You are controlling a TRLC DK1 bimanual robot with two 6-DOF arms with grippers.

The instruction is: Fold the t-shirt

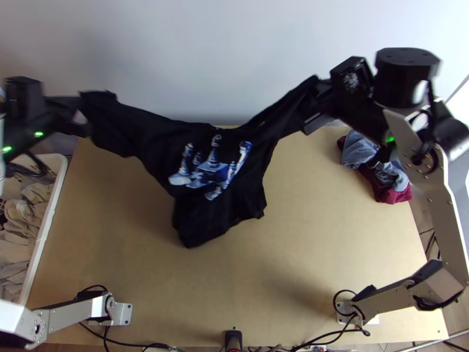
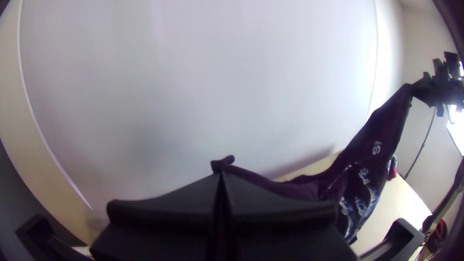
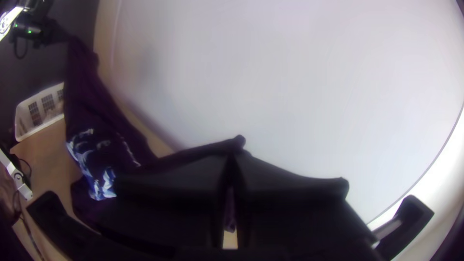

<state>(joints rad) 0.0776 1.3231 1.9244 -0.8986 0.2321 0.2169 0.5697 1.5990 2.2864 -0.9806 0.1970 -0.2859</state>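
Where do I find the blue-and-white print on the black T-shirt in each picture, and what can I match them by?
Top view: the print is slightly left of centre, on the T-shirt.
Left wrist view: farther off than the left pincer, on the hanging cloth, beside bare tabletop.
Right wrist view: farther off than the right pincer, also on hanging cloth.
Shared landmark: the pale wooden tabletop.

Left gripper: jaws pinched together on dark t-shirt, a nub poking past. I see it sag, print showing, then rise to right gripper. Pale wall behind, light surface below.
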